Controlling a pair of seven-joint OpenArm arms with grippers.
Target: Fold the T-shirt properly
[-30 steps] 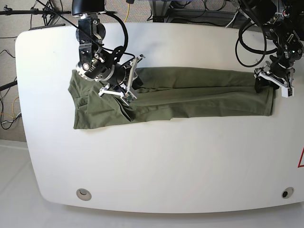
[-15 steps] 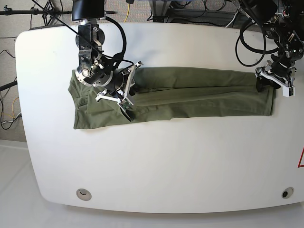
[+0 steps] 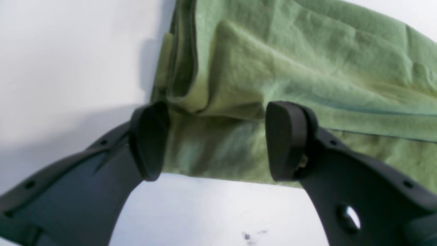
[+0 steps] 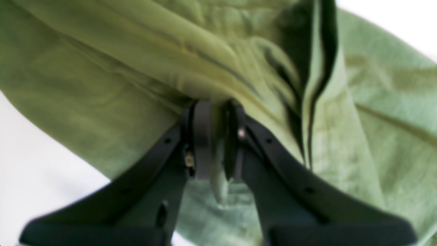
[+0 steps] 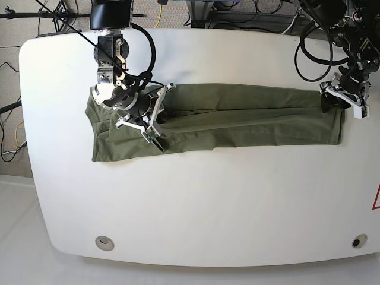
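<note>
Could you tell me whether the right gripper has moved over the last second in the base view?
Yes. The right gripper, shut on the T-shirt, has drifted toward the table's left edge, dragging cloth along.

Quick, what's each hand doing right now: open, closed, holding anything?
Left hand: open, straddling the T-shirt edge, gripping nothing.
Right hand: closed on a pinched fold of the T-shirt.

The T-shirt (image 5: pixel 237 116) lies as a long folded band across the white table (image 5: pixel 196 208). The right gripper (image 5: pixel 155 113) sits on its sleeve end (on this view's left). The left gripper (image 5: pixel 343 98) is at the band's opposite end.
</note>
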